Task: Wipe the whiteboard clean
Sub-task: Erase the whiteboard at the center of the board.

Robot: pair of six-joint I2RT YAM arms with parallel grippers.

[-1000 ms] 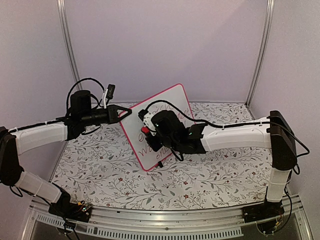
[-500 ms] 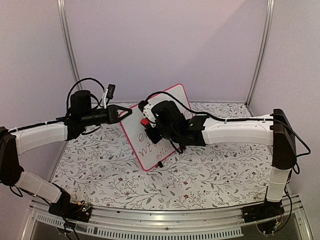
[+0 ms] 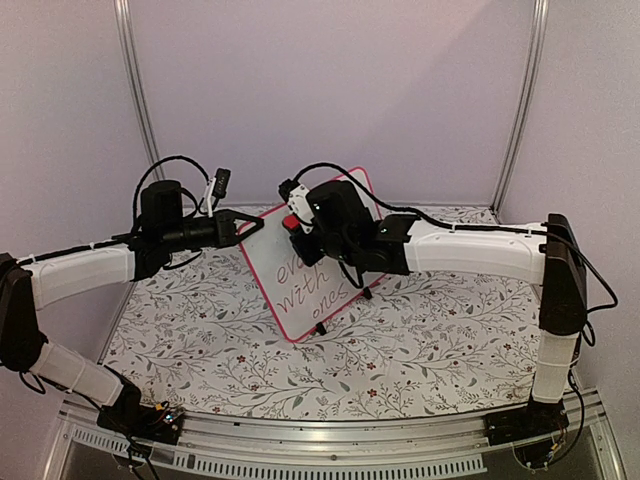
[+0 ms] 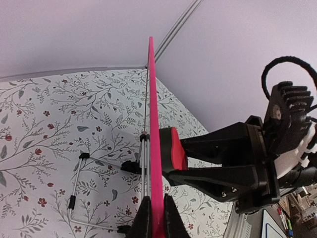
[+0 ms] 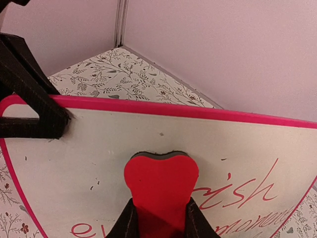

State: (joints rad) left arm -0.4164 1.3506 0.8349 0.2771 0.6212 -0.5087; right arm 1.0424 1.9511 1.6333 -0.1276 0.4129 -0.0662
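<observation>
I stand at the near edge of a table (image 3: 430, 340) covered by a pale cloth printed with grey sprigs and small red flowers. Plain lilac-white walls (image 3: 330, 80) close it in at the back and on both sides, with a metal post (image 3: 135, 90) in the left back corner and another on the right. A slotted metal rail (image 3: 330, 436) runs along the near edge between my two bases.

The whiteboard (image 3: 285, 290) stands left of the table's middle, toward the back, with its pink-red frame tilted so that one corner points up at the back wall. Its black feet (image 3: 321, 328) rest on the cloth. The left wrist view sees it edge-on, and a thin wire stand (image 4: 79, 191) props it from behind.

My left gripper (image 3: 257, 228) is clamped on the board's left edge, and the frame runs between its two fingers (image 4: 143, 220). My right gripper (image 3: 296, 238) is closed on a red eraser (image 5: 161, 186) with a dark felt layer. The eraser lies flat against the board's face near the upper edge. Handwritten words (image 3: 298, 295) remain on the white surface below and beside it.
</observation>
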